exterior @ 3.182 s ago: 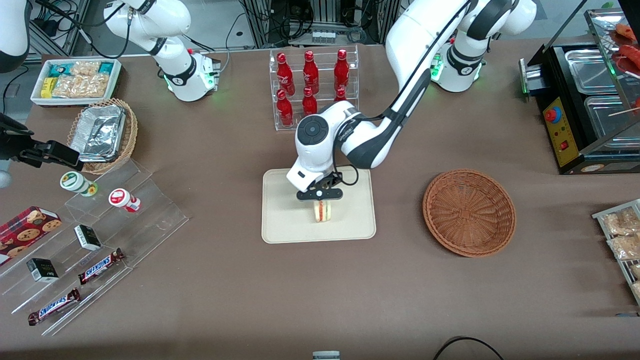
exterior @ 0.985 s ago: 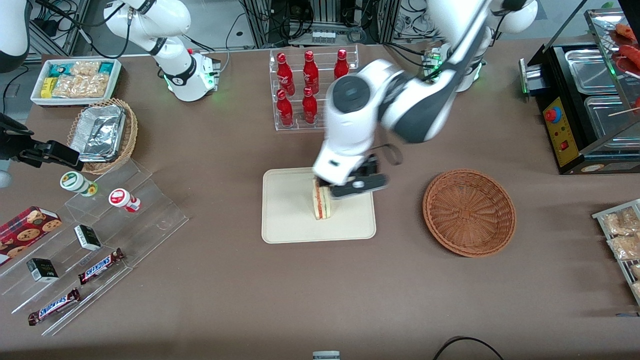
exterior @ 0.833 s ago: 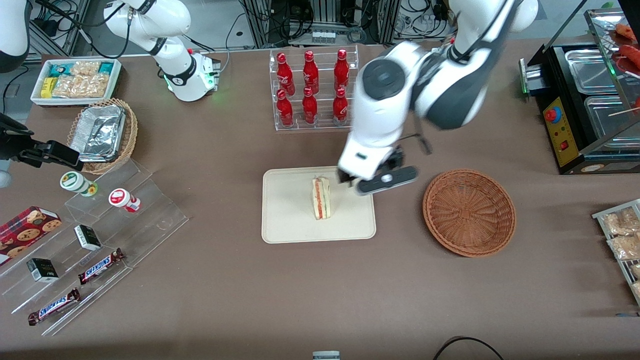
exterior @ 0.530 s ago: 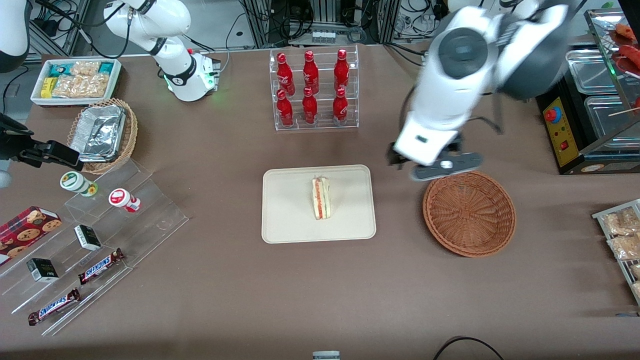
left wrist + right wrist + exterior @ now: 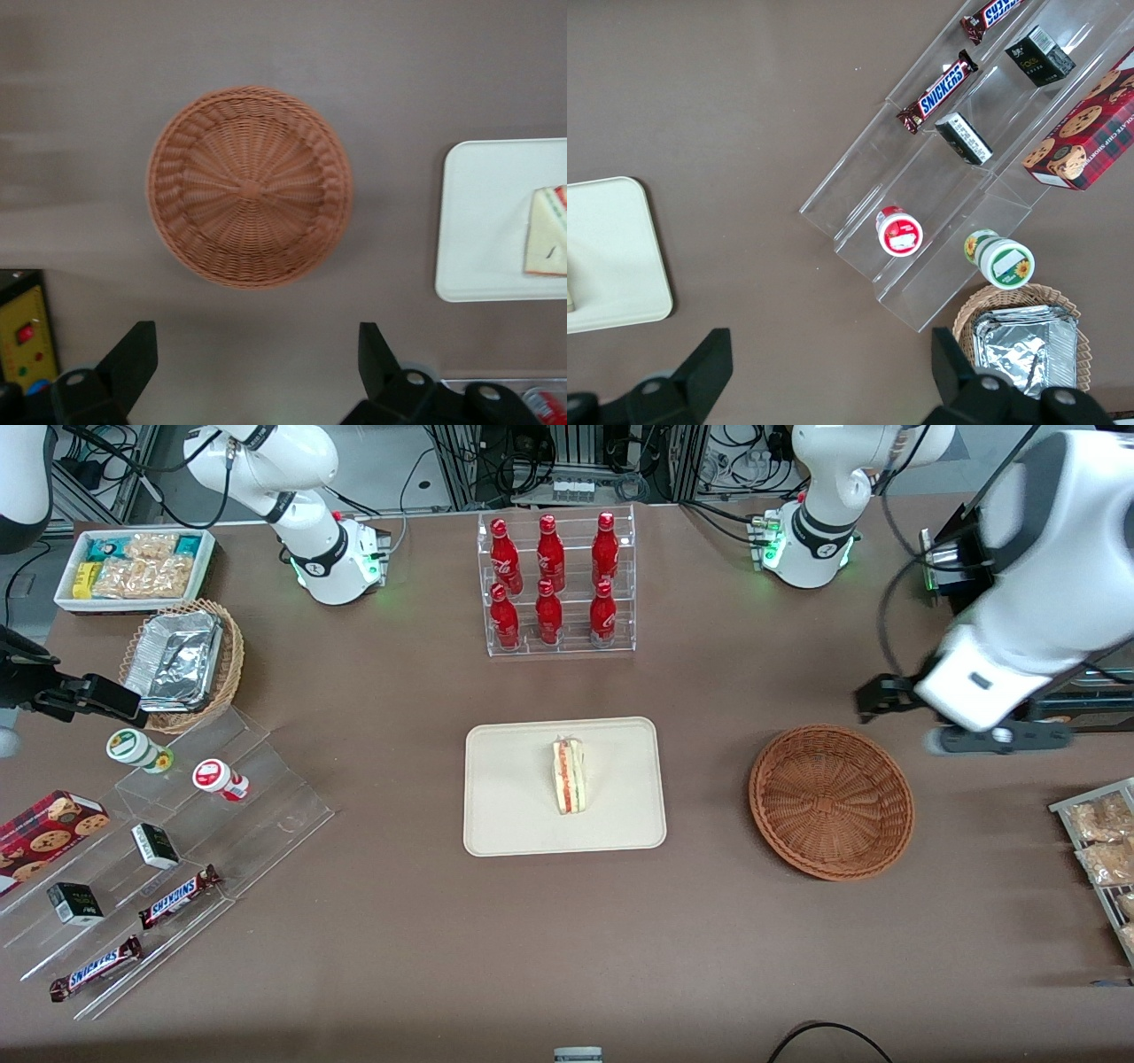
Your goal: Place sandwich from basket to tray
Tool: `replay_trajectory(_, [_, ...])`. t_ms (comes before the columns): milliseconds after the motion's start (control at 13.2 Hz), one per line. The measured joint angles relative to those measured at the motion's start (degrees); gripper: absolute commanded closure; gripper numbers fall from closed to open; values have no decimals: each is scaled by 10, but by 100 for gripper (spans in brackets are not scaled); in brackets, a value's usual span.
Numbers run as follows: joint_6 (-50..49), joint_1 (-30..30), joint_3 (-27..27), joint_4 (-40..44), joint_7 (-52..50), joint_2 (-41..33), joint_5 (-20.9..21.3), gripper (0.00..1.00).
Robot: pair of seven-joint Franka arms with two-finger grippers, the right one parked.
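Observation:
The sandwich (image 5: pixel 568 776) stands on its edge on the cream tray (image 5: pixel 514 806), with its red and green filling lines facing up. The brown wicker basket (image 5: pixel 831 802) sits beside the tray, toward the working arm's end, and holds nothing. My left gripper (image 5: pixel 983 737) hangs high over the table near the basket's rim, still farther toward that end. In the left wrist view the gripper (image 5: pixel 252 359) is open, with bare table between its fingers (image 5: pixel 133 354). That view also shows the basket (image 5: pixel 250 186), the tray (image 5: pixel 483 221) and the sandwich (image 5: pixel 547 235).
A clear rack of red bottles (image 5: pixel 554 584) stands farther from the front camera than the tray. A black food warmer (image 5: pixel 1019 629) and a rack of snack bags (image 5: pixel 1103 841) are at the working arm's end. A stepped clear display (image 5: pixel 177 841) and a tan basket of foil trays (image 5: pixel 182 660) lie toward the parked arm's end.
The gripper let go of the sandwich on the tray, rose and swung away past the basket toward the working arm's end. The sandwich stays where it was set down.

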Motion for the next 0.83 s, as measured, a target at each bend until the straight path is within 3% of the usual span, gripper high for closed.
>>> replay_trajectory(379, [-6, 77, 0, -23, 114, -27, -2, 0])
replay_trajectory(833, [-6, 74, -25, -25, 117, -37, -3, 0])
